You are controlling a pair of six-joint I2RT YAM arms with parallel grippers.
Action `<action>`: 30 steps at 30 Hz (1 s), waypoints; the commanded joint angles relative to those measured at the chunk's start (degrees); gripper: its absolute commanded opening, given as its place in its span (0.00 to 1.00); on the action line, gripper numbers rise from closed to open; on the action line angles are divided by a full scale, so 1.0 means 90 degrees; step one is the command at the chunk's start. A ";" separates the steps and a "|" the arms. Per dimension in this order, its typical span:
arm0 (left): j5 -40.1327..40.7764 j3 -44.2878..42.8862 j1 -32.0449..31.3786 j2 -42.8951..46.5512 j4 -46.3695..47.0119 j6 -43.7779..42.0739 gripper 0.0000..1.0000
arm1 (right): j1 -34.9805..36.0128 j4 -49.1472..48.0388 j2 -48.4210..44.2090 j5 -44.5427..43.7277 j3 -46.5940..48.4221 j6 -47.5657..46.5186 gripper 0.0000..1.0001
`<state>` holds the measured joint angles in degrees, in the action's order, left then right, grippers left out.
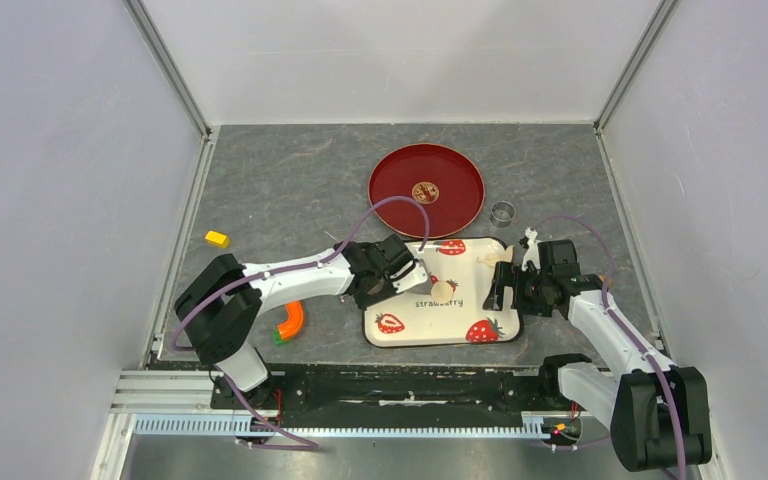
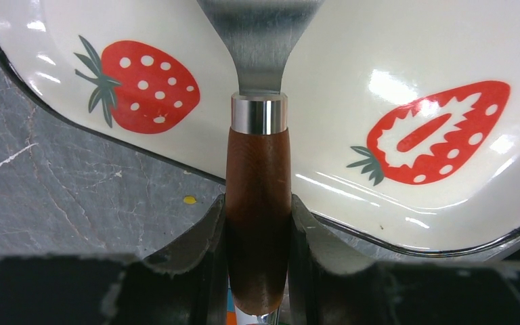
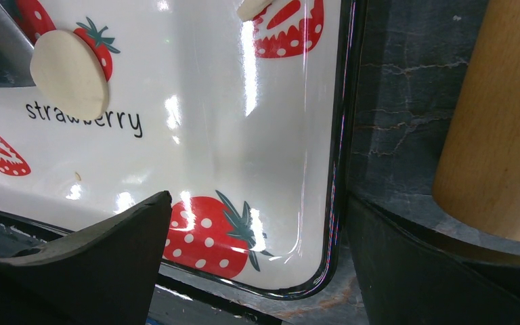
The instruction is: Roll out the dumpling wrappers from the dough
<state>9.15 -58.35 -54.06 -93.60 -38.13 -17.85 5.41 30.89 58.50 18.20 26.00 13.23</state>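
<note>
One wrapper (image 3: 68, 71) lies flat; left hand (image 2: 258, 210) clamps spatula (image 2: 258, 156) aimed at it; right hand (image 3: 257, 203) spread wide.

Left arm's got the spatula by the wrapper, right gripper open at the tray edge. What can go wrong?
1. The spatula blade, gripped by the left gripper, may tear or shove the wrapper.
2. The open right gripper straddles the tray rim; moving could nudge it or the roller.
</note>
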 commanded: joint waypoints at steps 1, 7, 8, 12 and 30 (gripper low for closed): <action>-0.0291 -0.0029 -0.0066 0.0009 -0.0134 0.0037 0.02 | -0.0006 0.0049 -0.0040 0.0098 -0.0076 -0.0103 0.98; -0.0503 0.0009 -0.0067 0.0136 -0.0170 -0.0025 0.02 | -0.0005 0.0034 -0.0045 0.0099 -0.0085 -0.0101 0.98; -0.0519 -0.0009 -0.0066 0.0137 -0.0168 0.0002 0.02 | -0.0010 0.0037 -0.0045 0.0106 -0.0086 -0.0101 0.98; -0.0561 -0.0088 -0.0065 0.0101 -0.0213 0.0047 0.02 | -0.0006 0.0011 -0.0041 0.0123 -0.0106 -0.0098 0.98; -0.0439 -0.0683 -0.0114 -0.0260 -0.0402 0.0431 0.02 | -0.0006 0.0035 -0.0055 0.0158 -0.0106 -0.0102 0.98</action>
<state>5.56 -61.36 -54.26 -94.94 -41.50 -16.45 5.41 30.85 58.39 18.65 25.87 12.99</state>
